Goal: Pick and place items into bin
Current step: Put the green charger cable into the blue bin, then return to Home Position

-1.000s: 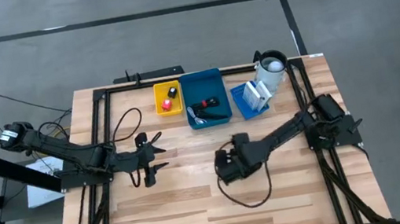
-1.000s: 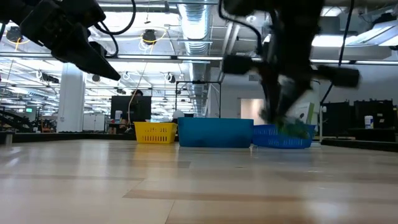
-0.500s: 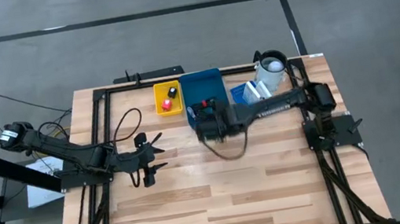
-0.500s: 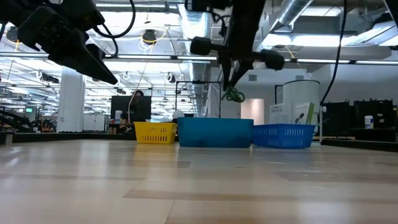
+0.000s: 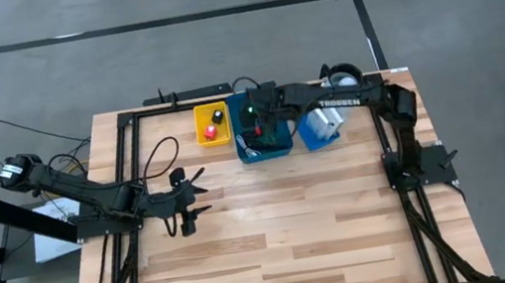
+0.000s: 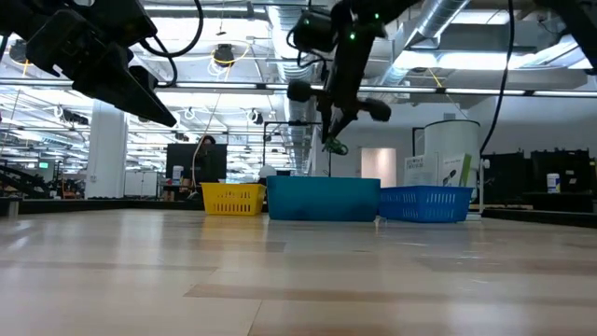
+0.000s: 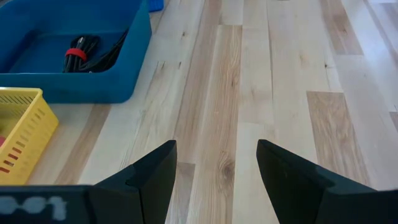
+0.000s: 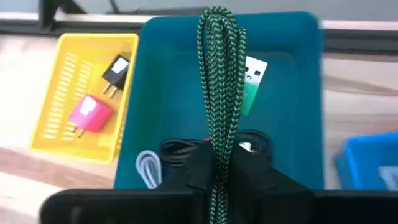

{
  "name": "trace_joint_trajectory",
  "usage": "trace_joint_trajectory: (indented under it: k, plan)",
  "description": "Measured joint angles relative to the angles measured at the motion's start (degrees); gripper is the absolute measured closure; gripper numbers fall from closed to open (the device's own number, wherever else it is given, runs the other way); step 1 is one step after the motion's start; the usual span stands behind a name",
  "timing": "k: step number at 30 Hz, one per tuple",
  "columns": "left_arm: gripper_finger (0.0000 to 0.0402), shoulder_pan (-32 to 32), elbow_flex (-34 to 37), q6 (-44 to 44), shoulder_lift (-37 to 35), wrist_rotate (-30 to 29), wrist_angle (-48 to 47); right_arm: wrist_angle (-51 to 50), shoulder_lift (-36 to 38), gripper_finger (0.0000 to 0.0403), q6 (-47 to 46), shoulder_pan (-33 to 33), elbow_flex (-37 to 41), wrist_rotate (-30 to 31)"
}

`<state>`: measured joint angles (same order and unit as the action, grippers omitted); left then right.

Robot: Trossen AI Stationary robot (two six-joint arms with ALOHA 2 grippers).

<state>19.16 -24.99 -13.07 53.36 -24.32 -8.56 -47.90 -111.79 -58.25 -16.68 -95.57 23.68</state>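
My right gripper (image 8: 219, 163) (image 5: 254, 118) is shut on a green braided cable (image 8: 219, 74) folded into a bundle, and stands over the blue bin (image 5: 235, 114). In the low view the cable (image 6: 334, 146) hangs clear above the bin (image 6: 322, 199). Its green plug (image 8: 252, 78) sticks out beside the bundle. A white cable (image 8: 148, 167) and a black cable (image 7: 87, 53) lie on the bin's floor. My left gripper (image 5: 196, 195) (image 7: 216, 155) waits open above the bare table at the left. My right gripper pinches the folded bundle of the green cable (image 8: 217, 146) between its two fingers, several strands together. The fingers slant down toward the far edge. The bundle runs on past the fingertips, and it is lifted clear above the blue bin.
A yellow bin (image 5: 200, 127) left of the blue one holds a red charger (image 8: 92, 115) and a black one (image 8: 115, 70). A small blue basket (image 5: 312, 135) and a white cup (image 5: 344, 77) stand to the right. Bare wood fills the near half of the table.
My right gripper has swung from the middle of the table toward the far edge and risen, its wrist rolling on the way. The green cable has come along, lifted clear of the table, and now hangs over the blue bin.
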Motion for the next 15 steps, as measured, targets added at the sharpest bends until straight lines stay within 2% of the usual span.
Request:
trace_joint_trajectory:
  k: [3, 8, 15]
  plan:
    - [0.0189, 0.0, 0.0, 0.0, 0.0, 0.0, 0.0, 1.9, -0.1, 0.0349, 2.8, -2.5, 0.5, -4.4]
    - [0.0189, 0.0, 0.0, 0.0, 0.0, 0.0, 0.0, 2.2, -0.1, 0.0324, 5.8, -3.4, 0.5, -3.1]
    - [0.0189, 0.0, 0.0, 0.0, 0.0, 0.0, 0.0, 1.7, -0.1, 0.0322, 10.2, -2.7, 0.5, -2.8]
